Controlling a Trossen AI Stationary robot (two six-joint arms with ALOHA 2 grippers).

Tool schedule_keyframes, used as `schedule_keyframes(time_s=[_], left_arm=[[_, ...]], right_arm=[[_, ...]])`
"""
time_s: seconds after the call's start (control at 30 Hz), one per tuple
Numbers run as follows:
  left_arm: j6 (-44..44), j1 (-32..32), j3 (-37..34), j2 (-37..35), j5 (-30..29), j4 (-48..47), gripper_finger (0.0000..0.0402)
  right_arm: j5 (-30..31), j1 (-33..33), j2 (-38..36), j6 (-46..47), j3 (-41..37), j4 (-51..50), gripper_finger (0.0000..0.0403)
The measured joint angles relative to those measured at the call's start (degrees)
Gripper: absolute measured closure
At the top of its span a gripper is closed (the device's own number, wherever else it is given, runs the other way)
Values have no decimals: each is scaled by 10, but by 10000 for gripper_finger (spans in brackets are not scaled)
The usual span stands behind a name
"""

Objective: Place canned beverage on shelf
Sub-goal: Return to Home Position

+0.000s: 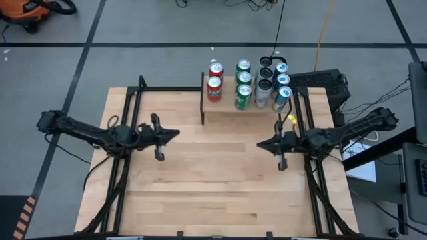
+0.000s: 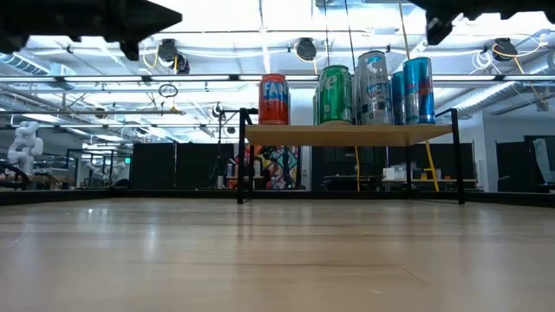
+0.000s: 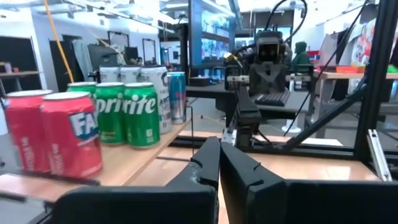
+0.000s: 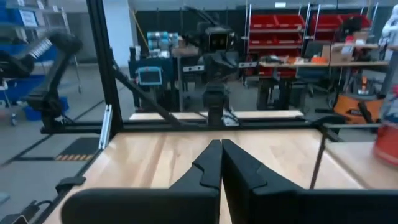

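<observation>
Every canned beverage stands upright on the shelf, which sits at the far edge of the tabletop, a little toward the right arm's side. Seen from above, the cans form four rows running front to back.

- **Red cans:** two red cans are nearest the left arm. The left wrist view shows white lettering on them beginning "FA".
- **Green cans:** next come three green cans, with "Sprite" plainly readable across their sides.
- **Silver cans:** beside them is a row of silver cans, whose printing is too small to read.
- **Blue cans:** the blue cans are at the end nearest the right arm. They carry a small red mark, but no writing on them can be made out.

Neighbouring cans within each row stand close together, touching or nearly so.

Both arms hang above the bare tabletop in front of the shelf, well apart from it and pointing toward each other. The left claw is clenched, its two dark fingers pressed together on nothing. The right claw is likewise clenched and empty, with its fingers meeting at the tips. In each wrist view the opposite arm shows straight ahead across the wood.
</observation>
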Motion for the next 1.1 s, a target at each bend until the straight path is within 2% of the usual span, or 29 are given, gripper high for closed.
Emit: schedule_keyframes(time_s=[0.17,0.27,0.33,0.47,0.67,0.77,0.9,1.1], left_arm=[[-14,-1,-3,-112,-10,-115,389],[-14,-1,-41,-153,-32,-125,389],[-27,-1,-81,-172,-44,-101,389],[-54,0,-150,-191,-56,-33,389],[-54,1,-150,-199,-64,-21,389],[-44,1,-150,-204,-64,-9,389],[-43,1,-150,-220,-64,-15,388],[-41,0,-150,-272,-64,-65,388]], right_arm=[[6,0,-96,-14,-19,-52,403],[27,0,-136,-17,-55,-34,403],[32,0,-151,-15,-96,17,403],[30,-4,-153,-1,-164,107,403],[26,-41,-135,11,-175,145,403],[-9,-73,-115,7,-170,166,403],[-44,-98,-126,5,-130,100,403],[-43,-102,-191,8,-34,-151,403]])
